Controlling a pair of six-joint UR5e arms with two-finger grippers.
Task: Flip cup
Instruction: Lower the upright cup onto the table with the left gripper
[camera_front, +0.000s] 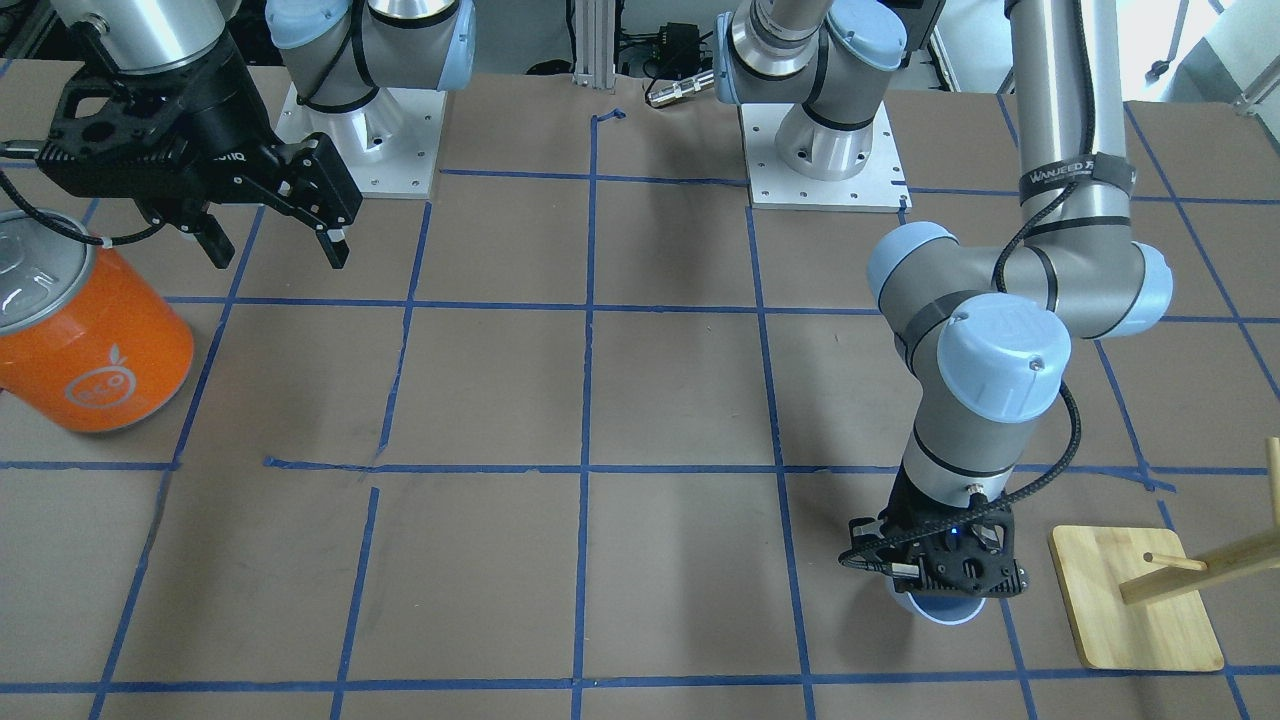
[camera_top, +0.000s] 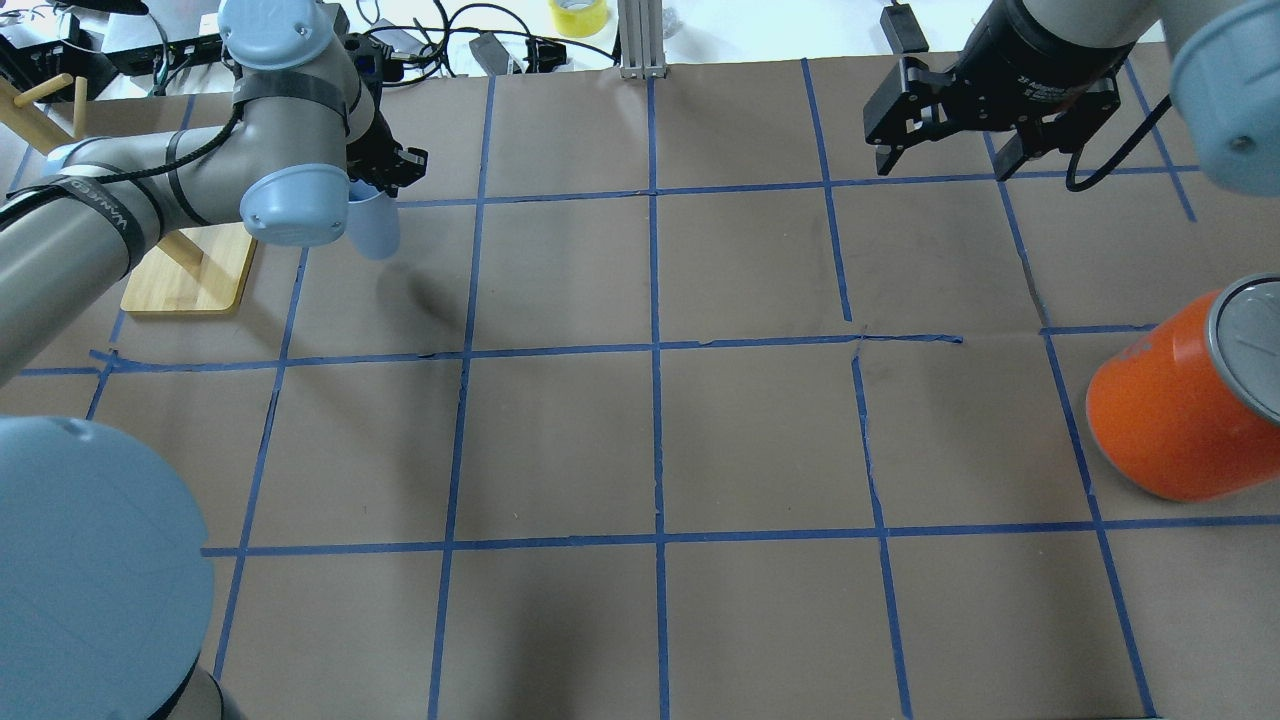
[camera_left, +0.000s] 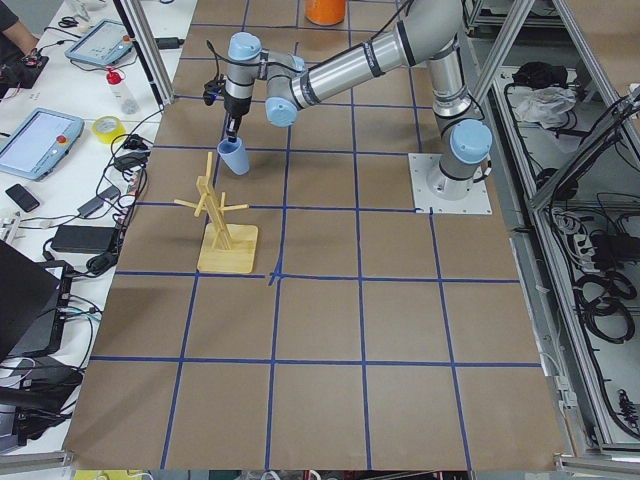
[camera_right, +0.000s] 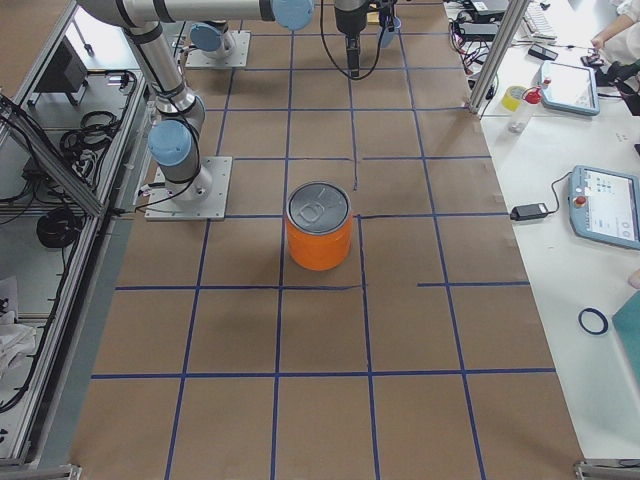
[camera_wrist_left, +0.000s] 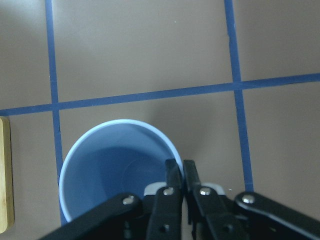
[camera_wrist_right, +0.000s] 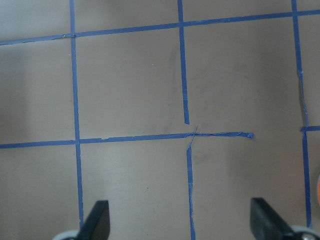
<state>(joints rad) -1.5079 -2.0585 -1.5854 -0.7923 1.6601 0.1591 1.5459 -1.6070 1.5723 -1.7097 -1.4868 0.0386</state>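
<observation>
The cup is a pale blue-white tumbler that stands mouth up, its bluish inside facing the left wrist camera. My left gripper is shut on the cup's rim, one finger inside and one outside. The cup hangs under that gripper in the overhead view, the front view and the left side view. Its base is clear of the table. My right gripper is open and empty, high over the far right of the table; it also shows in the front view.
A large orange can with a silver lid stands at the right side, below the right gripper's area. A wooden peg rack on a square base stands just left of the cup. Blue tape lines grid the brown table.
</observation>
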